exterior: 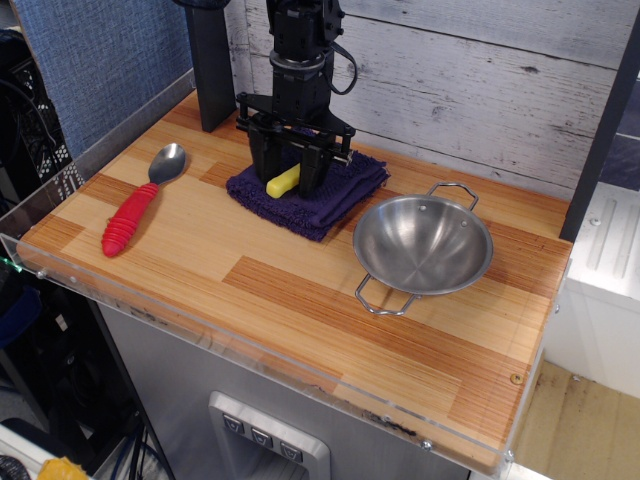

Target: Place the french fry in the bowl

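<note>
The yellow french fry (283, 181) lies on a dark purple folded cloth (330, 200) at the back of the wooden table. My black gripper (286, 178) stands straight down over it, with its two fingers closed in against the fry's sides. The fry still rests on the cloth. The shiny steel bowl (423, 246) with two wire loop handles stands empty to the right of the cloth, nearer the front.
A spoon with a red handle (133, 216) lies at the left of the table. A black post (208, 70) stands at the back left, next to the arm. A white plank wall (480, 90) runs along the back.
</note>
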`<state>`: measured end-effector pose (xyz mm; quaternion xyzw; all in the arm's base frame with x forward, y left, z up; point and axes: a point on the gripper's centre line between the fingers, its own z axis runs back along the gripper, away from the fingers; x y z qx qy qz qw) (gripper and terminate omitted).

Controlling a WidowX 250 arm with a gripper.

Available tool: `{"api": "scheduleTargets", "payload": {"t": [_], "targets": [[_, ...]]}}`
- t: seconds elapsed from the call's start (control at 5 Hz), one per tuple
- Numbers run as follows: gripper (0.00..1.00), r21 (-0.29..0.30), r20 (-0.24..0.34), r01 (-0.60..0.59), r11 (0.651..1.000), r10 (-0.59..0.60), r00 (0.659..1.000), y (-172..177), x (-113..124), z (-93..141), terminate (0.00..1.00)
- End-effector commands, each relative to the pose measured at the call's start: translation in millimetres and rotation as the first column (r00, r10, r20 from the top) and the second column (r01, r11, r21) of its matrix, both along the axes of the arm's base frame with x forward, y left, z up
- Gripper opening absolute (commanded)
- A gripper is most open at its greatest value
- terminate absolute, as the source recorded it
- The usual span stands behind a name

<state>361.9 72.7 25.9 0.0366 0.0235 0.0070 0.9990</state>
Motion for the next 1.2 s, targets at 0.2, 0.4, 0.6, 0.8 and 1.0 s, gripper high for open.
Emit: {"api": "scheduleTargets", "payload": {"t": [0.2, 0.4, 0.6, 0.8, 1.0], "targets": [[0.00, 0.032, 0.052, -0.016, 0.999, 0.014, 0.999, -1.0, 2.9, 27.9, 0.00], [0.00, 0.041, 0.157, -0.068, 0.997, 0.061, 0.986, -8.6, -9.2, 78.1, 0.00], [0.00, -0.003, 0.161, 0.016, 1.000, -0.015, 0.987, -40.8, -22.8, 100.4, 0.00], [0.00, -0.027, 0.085, 0.155, 0.987, -0.153, 0.985, -88.5, -37.9, 80.4, 0.00], [0.00, -0.032, -0.001, 0.229, 0.973, -0.229, 0.973, -122.7, -52.4, 50.6, 0.00]]}}
